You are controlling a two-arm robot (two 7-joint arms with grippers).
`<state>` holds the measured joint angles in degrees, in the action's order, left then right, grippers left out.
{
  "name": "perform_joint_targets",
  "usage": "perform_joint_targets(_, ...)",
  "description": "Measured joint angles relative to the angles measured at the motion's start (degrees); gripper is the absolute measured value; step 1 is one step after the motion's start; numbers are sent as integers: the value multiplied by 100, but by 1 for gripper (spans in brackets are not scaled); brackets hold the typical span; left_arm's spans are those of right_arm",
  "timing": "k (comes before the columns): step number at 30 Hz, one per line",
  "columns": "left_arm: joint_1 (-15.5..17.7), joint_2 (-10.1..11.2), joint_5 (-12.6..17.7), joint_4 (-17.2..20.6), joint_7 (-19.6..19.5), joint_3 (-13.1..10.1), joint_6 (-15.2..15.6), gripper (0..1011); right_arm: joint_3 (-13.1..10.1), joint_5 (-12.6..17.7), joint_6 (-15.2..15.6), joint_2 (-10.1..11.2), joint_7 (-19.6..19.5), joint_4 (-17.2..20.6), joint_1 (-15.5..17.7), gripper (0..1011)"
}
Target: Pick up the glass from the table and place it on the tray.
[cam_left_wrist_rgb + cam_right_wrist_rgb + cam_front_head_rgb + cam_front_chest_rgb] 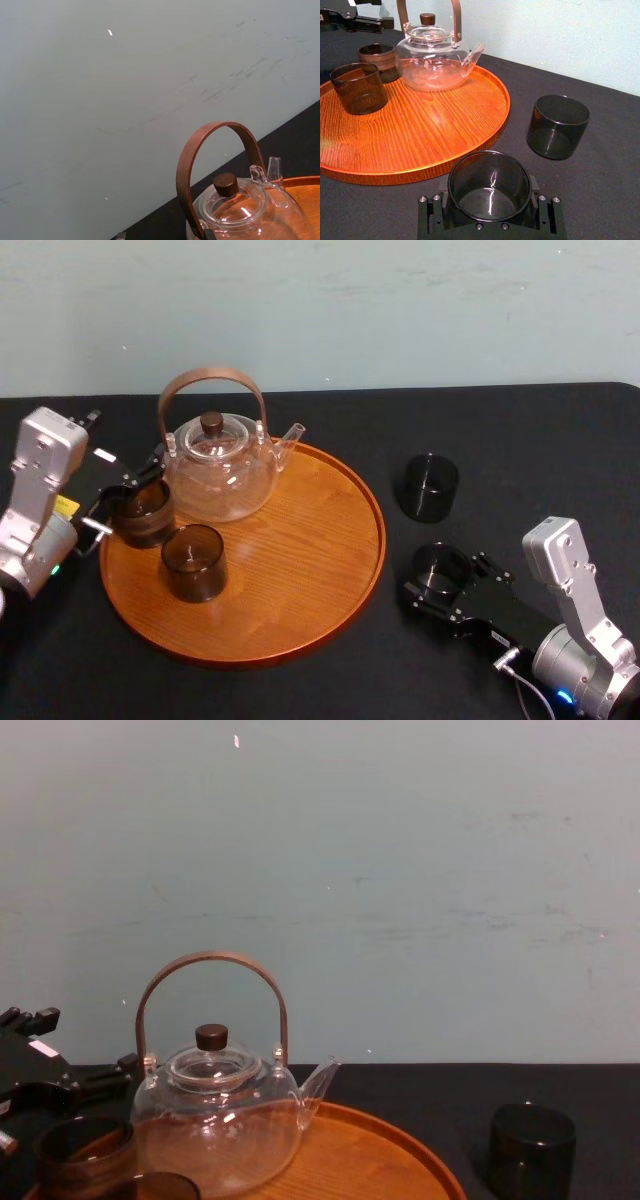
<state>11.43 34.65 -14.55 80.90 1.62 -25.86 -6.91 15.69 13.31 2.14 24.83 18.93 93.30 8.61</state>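
The tray (300,570) lies left of centre on the black table and carries two dark glasses (193,562) (141,512). A third dark glass (438,572) stands on the table just right of the tray, and my right gripper (445,580) is shut on it; in the right wrist view its fingers (432,215) press against both sides of this glass (490,175). A further glass (430,486) stands free on the table behind it. My left gripper (122,498) is open at the tray's left rim, just beside and above the left glass.
A clear glass teapot (218,465) with an arched brown handle stands at the back of the tray, close to the left gripper. The front and right parts of the tray (420,130) are bare wood. A pale wall runs behind the table.
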Motion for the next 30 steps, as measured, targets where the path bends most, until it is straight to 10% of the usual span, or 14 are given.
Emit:
perform_joint_targets(16,0,0,0,0,0,0,0,1001,79,100,-61,51,275,419,-22,905)
perform_joint_targets(30,0,0,0,0,0,0,0,1001,673,-3,18,-133,490,274,-542,905)
